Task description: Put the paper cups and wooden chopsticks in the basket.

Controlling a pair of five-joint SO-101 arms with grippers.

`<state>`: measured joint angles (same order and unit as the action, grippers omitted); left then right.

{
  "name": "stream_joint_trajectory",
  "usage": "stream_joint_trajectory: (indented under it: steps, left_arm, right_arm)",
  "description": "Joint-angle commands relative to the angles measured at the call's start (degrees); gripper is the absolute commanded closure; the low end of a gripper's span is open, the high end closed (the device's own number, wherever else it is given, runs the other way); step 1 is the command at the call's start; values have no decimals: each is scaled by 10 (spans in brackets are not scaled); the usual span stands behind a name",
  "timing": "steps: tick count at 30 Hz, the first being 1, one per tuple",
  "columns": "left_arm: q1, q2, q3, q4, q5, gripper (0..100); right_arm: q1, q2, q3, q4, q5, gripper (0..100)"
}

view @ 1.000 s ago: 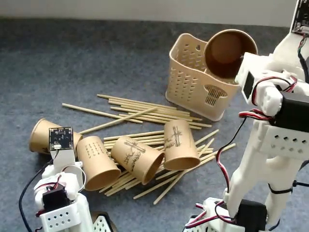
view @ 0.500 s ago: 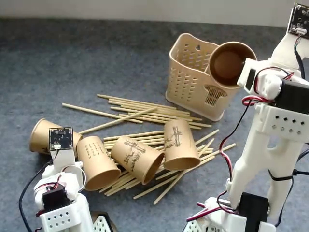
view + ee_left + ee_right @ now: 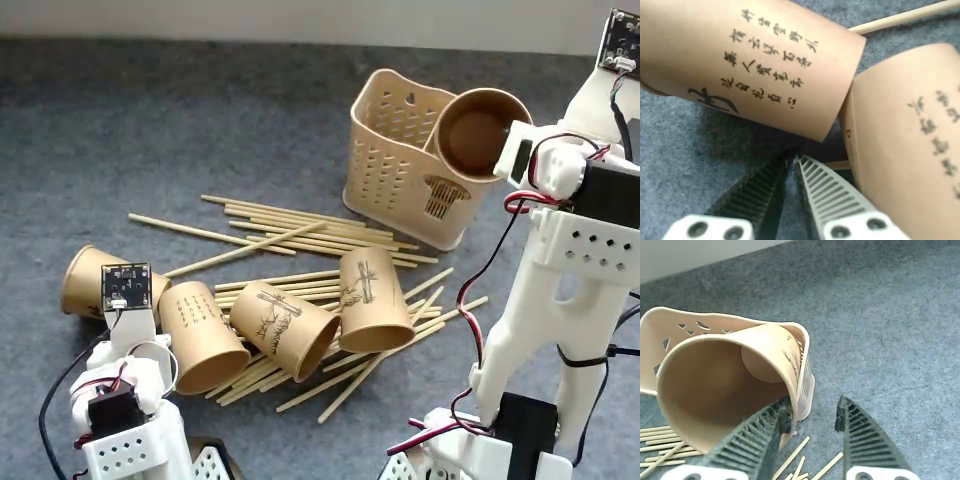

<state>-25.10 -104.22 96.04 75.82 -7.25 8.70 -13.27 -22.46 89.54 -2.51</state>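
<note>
While the high view takes in four fallen cups (image 3: 285, 330) on scattered chopsticks (image 3: 300, 235) toward the tabletop's front edge, the right wrist view reveals the right pincer (image 3: 812, 412) spread apart, with a tilted cup (image 3: 715, 390) propped in the basket (image 3: 801, 342) just beside one finger. Left pincer (image 3: 794, 159), pressed together and empty, faces two of them.

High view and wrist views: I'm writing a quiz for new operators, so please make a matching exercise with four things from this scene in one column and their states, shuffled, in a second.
Things
1. basket
2. paper cup at the basket
3. left gripper
4. right gripper

States
A. open, at the tilted cup's rim
B. standing on the grey mat
C. shut, close to cups lying on their sides
D. tilted, leaning in the basket's corner

Pairs: 1-B, 2-D, 3-C, 4-A
</note>
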Motion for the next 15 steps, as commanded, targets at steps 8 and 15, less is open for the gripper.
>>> stream_joint_trajectory:
  steps: [8, 15]
  left_arm:
    - [8, -8, 11, 1, -3, 986]
    - [8, -8, 11, 1, -3, 986]
  right_arm:
    - [-68, -44, -24, -39, -1, 831]
    - [-65, -20, 31, -192, 0, 831]
